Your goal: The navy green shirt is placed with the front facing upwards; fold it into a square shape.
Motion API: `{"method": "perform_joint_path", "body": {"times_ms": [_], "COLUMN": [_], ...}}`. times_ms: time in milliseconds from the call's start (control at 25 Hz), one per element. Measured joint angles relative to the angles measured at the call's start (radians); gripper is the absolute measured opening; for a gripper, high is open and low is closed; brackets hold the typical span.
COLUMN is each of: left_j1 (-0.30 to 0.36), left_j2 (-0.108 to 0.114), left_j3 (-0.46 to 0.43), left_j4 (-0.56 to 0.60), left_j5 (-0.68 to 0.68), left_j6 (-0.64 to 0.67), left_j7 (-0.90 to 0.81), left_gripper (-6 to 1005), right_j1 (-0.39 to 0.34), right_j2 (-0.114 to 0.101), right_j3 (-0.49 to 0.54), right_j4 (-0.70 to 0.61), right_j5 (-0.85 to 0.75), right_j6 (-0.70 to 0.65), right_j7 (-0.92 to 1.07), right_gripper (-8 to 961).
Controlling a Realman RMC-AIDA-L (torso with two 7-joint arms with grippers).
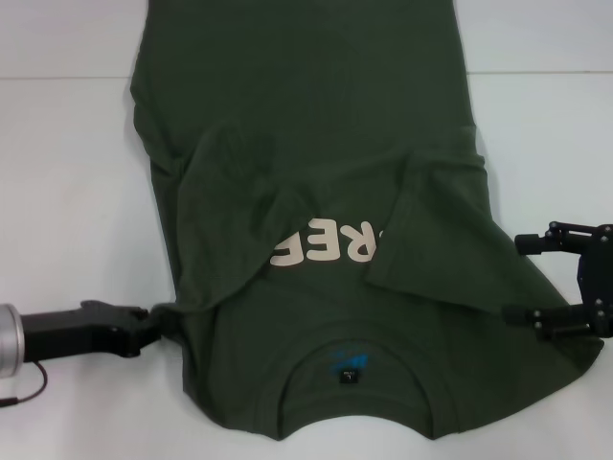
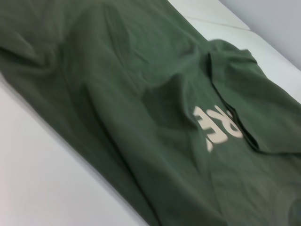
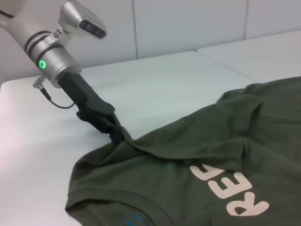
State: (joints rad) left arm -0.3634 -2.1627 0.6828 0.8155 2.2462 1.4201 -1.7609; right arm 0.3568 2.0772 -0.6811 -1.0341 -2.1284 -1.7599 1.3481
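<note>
The navy green shirt [image 1: 316, 125] lies front up on the white table, collar [image 1: 352, 374] toward me. Both sleeves are folded in over the chest and hide part of the cream lettering [image 1: 326, 244]. My left gripper [image 1: 161, 321] is shut on the shirt's edge by the near left shoulder; the right wrist view shows it pinching the cloth [image 3: 120, 134]. My right gripper [image 1: 514, 277] is open at the shirt's right edge near the shoulder, held above the cloth. The left wrist view shows only the shirt [image 2: 141, 94] and table.
The white table [image 1: 67, 192] extends to the left and right of the shirt. A seam between table panels [image 1: 57, 77] runs across the back. A pale wall [image 3: 188, 23] stands beyond the table in the right wrist view.
</note>
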Motion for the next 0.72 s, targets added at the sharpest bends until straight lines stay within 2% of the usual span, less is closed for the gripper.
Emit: {"method": "perform_joint_path", "body": {"times_ms": [160, 400, 720], "left_j1": [-0.003, 0.000, 0.009], "left_j2": [0.002, 0.006, 0.004], "left_j3": [-0.016, -0.022, -0.021], "left_j4": [0.030, 0.063, 0.091], "left_j5": [0.002, 0.007, 0.030], "left_j6": [-0.010, -0.004, 0.050], "left_j7": [-0.002, -0.003, -0.002], "left_gripper": [45, 46, 45], "right_j1": [-0.005, 0.011, 0.112], "right_j2": [0.004, -0.004, 0.006], "right_j3": [0.009, 0.006, -0.032], "right_j4": [0.007, -0.063, -0.205], "right_j5": [-0.002, -0.106, -0.369], "right_j6": [0.037, 0.072, 0.019], "right_j7": [0.018, 0.189, 0.467], "right_gripper": [929, 918, 903]}}
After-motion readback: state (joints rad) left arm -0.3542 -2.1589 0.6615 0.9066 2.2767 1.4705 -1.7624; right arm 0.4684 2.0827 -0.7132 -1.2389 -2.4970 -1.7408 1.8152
